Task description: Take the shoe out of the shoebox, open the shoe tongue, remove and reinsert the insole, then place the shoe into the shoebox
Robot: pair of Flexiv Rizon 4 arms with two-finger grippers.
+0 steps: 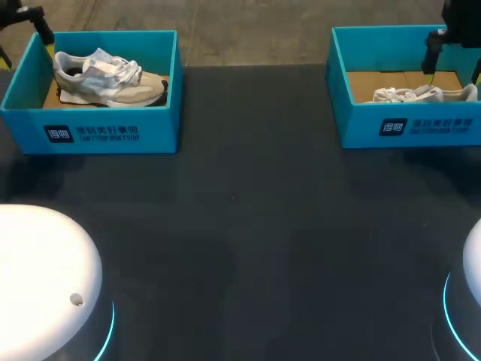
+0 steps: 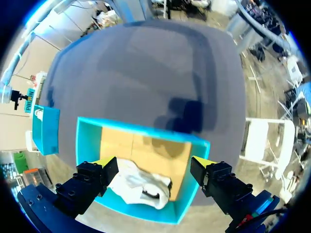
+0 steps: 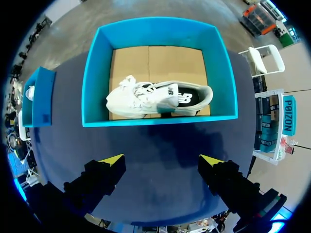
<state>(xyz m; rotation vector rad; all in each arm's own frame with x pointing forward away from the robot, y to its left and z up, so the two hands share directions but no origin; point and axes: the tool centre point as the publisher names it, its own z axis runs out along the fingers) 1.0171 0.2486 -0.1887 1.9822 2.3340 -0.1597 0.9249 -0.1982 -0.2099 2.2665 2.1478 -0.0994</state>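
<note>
Two teal shoeboxes are set at the far side of the dark table (image 1: pixel 248 226), well apart, one toward each far corner. The left shoebox (image 1: pixel 90 131) contains a beige shoe (image 1: pixel 109 75), with its toe directed toward the middle of the table. The right shoebox (image 1: pixel 406 128) contains a white shoe (image 1: pixel 421 94), which appears to stand upright on the cardboard floor. The left gripper (image 2: pixel 154 162) is held above the left shoebox with its fingers spread wide; the beige shoe is seen below and between them, but it is not clamped from two sides. The right gripper (image 3: pixel 162 159) is likewise spread wide and holds nothing; in its wrist view the right shoebox and the white shoe are seen ahead of the fingers, apart from them. Neither shoe has been lifted, so the step in hand is judged to be the first one: removal of a shoe from its box. For the next move, a descent into the box is called for, with the fingers kept clear of the box walls and lined up across a firm part of the shoe, such as the heel collar. The fingers are then to be closed and the shoe raised straight up, so that the box is not dragged along.
</note>
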